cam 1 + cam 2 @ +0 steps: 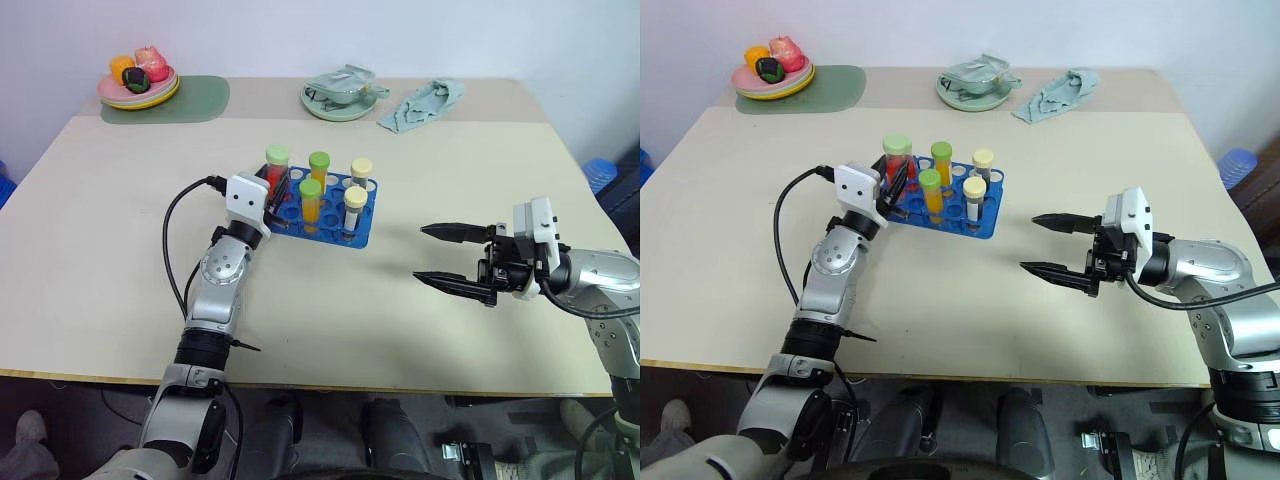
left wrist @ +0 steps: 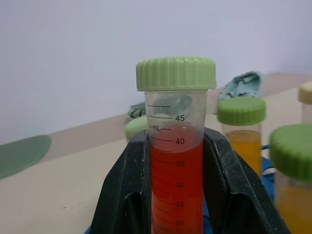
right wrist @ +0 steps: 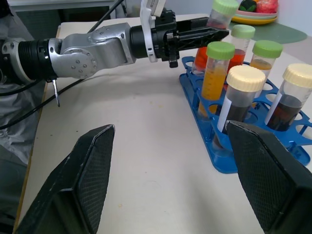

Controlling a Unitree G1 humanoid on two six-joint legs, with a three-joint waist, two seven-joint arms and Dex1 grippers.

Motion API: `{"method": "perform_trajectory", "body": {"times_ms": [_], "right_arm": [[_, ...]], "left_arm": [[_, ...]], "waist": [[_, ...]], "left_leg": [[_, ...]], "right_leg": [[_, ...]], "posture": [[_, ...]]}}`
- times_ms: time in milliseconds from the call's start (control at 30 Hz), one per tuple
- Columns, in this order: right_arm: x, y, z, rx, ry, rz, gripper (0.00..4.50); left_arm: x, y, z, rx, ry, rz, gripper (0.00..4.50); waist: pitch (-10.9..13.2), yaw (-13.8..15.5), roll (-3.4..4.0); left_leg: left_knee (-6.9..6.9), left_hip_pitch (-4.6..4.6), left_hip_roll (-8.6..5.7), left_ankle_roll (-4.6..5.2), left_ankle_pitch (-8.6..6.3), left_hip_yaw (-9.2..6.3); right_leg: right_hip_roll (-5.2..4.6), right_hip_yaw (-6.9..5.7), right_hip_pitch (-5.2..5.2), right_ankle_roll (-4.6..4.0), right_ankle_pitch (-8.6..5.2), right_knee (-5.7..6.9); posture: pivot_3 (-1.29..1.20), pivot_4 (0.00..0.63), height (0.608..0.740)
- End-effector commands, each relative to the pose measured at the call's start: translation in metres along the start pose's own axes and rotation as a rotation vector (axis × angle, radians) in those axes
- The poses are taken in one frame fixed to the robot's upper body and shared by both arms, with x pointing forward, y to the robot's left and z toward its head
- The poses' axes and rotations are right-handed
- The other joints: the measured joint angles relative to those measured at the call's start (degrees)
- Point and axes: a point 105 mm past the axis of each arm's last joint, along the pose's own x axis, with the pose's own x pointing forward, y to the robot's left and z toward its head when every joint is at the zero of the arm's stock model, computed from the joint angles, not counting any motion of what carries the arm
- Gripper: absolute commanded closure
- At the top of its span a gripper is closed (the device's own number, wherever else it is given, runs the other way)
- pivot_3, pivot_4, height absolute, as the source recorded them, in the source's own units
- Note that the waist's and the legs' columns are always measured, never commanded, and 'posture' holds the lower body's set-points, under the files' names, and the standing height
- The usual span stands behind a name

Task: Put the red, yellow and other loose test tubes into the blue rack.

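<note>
The blue rack (image 1: pixel 352 236) stands mid-table with several capped tubes upright in it: orange ones with green caps (image 1: pixel 311 200) and dark ones with cream caps (image 1: pixel 355 208). My left gripper (image 1: pixel 279 191) is shut on the red test tube (image 2: pixel 176 161), which has a pale green cap, at the rack's near-left corner. The tube leans slightly, and its lower end is hidden, so I cannot tell if it sits in a hole. My right gripper (image 1: pixel 420 253) hangs open and empty to the right of the rack, its fingers (image 3: pixel 92 161) wide apart and pointing at it.
At the back left, a plate of toy fruit (image 1: pixel 112 92) rests on a green mat (image 1: pixel 195 100). At the back middle sit a pale green dish (image 1: pixel 340 100) and a crumpled cloth (image 1: pixel 422 105). A blue bin (image 1: pixel 600 172) stands off the table's right edge.
</note>
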Motion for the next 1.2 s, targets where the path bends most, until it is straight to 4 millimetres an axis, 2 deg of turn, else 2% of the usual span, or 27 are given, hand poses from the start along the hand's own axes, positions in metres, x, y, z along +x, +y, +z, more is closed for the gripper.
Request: {"method": "perform_trajectory", "body": {"times_ms": [33,200,433,567,700,833,1000,1200], "right_arm": [[-0.004,0.000,0.013,-0.052,-0.013,-0.010,0.78],[-0.003,0.000,0.013,-0.050,-0.016,-0.010,0.78],[-0.002,0.000,0.013,-0.050,-0.019,-0.011,0.78],[-0.002,0.000,0.012,-0.046,-0.022,-0.013,0.78],[0.000,0.002,0.008,-0.024,-0.031,-0.027,0.78],[0.003,0.005,-0.002,0.011,-0.056,-0.085,0.78],[0.006,0.008,-0.024,0.029,-0.045,-0.207,0.78],[-0.013,0.016,-0.038,0.047,0.001,-0.350,0.78]], "left_arm": [[-0.002,-0.006,0.001,-0.031,-0.017,-0.024,3.68],[-0.005,-0.004,-0.010,-0.043,0.024,-0.016,3.68],[-0.007,0.005,-0.010,-0.091,0.005,0.024,0.28],[-0.009,0.005,0.003,-0.151,-0.035,0.017,0.28],[-0.021,0.012,0.017,-0.180,-0.029,0.003,0.28],[-0.049,0.019,0.028,-0.097,-0.012,-0.054,0.28],[-0.094,0.034,0.027,-0.044,0.046,-0.091,0.28],[-0.143,0.043,0.041,-0.085,0.090,-0.286,0.28]], "waist": [[0.0,0.0,0.00],[0.0,0.0,0.00],[0.0,0.0,-0.01],[0.0,0.0,-0.01],[0.0,-0.1,-0.01],[0.0,-0.4,0.01],[-0.1,-0.1,0.08],[-0.1,0.0,0.13]], "left_leg": [[0.00,0.00,0.00,0.00,0.00,0.00],[0.01,0.00,0.00,0.00,0.00,0.00],[0.00,0.00,0.00,0.02,-0.01,-0.01],[0.00,0.00,0.00,0.03,-0.02,-0.01],[-0.01,0.00,0.02,0.03,-0.02,-0.01],[-0.04,0.01,0.05,0.03,-0.02,-0.01],[-0.04,0.02,0.04,0.12,-0.07,-0.01],[-0.09,0.02,0.05,0.21,-0.13,-0.01]], "right_leg": [[0.00,0.00,0.00,0.00,0.00,0.00],[0.00,0.00,0.00,0.00,0.00,0.00],[0.00,0.00,-0.01,0.00,0.00,0.00],[0.00,0.00,-0.01,0.00,0.00,0.00],[0.00,0.00,-0.02,0.00,0.00,0.01],[0.02,0.01,-0.05,0.00,0.00,0.03],[0.01,0.03,-0.03,-0.01,0.00,0.01],[0.00,0.04,-0.02,-0.02,-0.01,-0.07]], "posture": [[0.00,0.150,0.740],[0.00,0.150,0.740],[0.00,0.150,0.740],[0.00,0.150,0.740],[0.00,0.150,0.740],[0.00,0.150,0.740],[0.00,0.150,0.740],[0.00,0.150,0.740]]}}
